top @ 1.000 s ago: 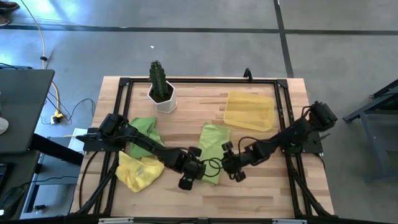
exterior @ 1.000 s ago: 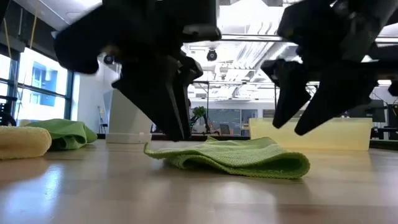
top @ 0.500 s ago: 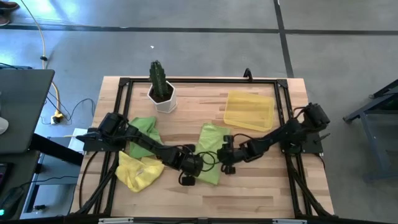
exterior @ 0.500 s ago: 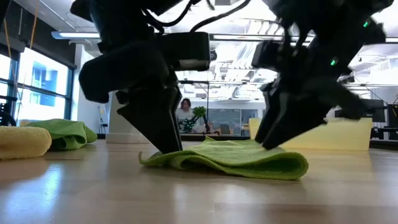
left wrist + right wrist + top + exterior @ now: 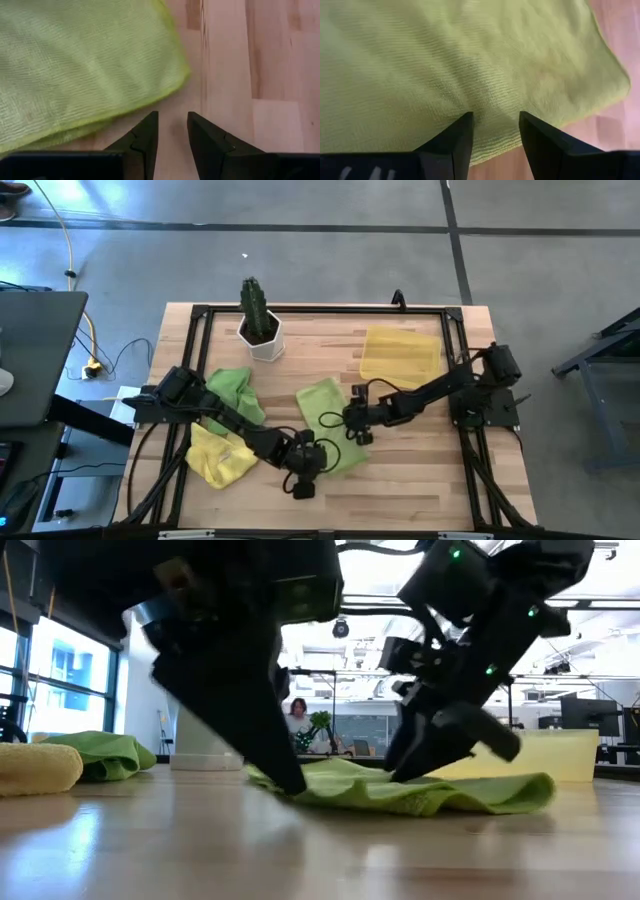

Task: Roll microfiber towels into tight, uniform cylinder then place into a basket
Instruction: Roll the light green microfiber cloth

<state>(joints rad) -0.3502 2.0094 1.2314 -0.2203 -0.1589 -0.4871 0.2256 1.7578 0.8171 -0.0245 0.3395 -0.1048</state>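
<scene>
A lime green towel (image 5: 325, 425) lies flat and somewhat wrinkled at the table's middle; it also shows in the low view (image 5: 430, 790). My right gripper (image 5: 352, 420) is open, with its fingertips down on this towel (image 5: 470, 60). My left gripper (image 5: 303, 472) is open by a narrow gap, with its tips at the tabletop just off the towel's near corner (image 5: 170, 80). A second lime green towel (image 5: 232, 388) and a yellow towel (image 5: 220, 455) lie crumpled at the left. The yellow basket (image 5: 400, 358) stands at the far right. My left gripper (image 5: 172, 120) stands over bare wood beside the towel's near edge; I cannot tell whether it touches the towel. My right gripper (image 5: 495, 117) presses both open fingertips (image 5: 465, 125) down on the towel's top face, slanting down from the table's right. The cloth (image 5: 495, 95) puckers between the tips and lies on the table.
A white pot with a cactus (image 5: 260, 330) stands at the far left. A black frame (image 5: 320, 310) runs around the tabletop. Bare wood lies along the near edge (image 5: 400, 500). A person shows in the room far behind (image 5: 297, 720).
My right gripper has gone toward the table's far side and down onto the lime green towel. The towel has turned a little on the table, its far end going left and its near end right, and it has wrinkled. My left gripper has shifted toward the near edge.
</scene>
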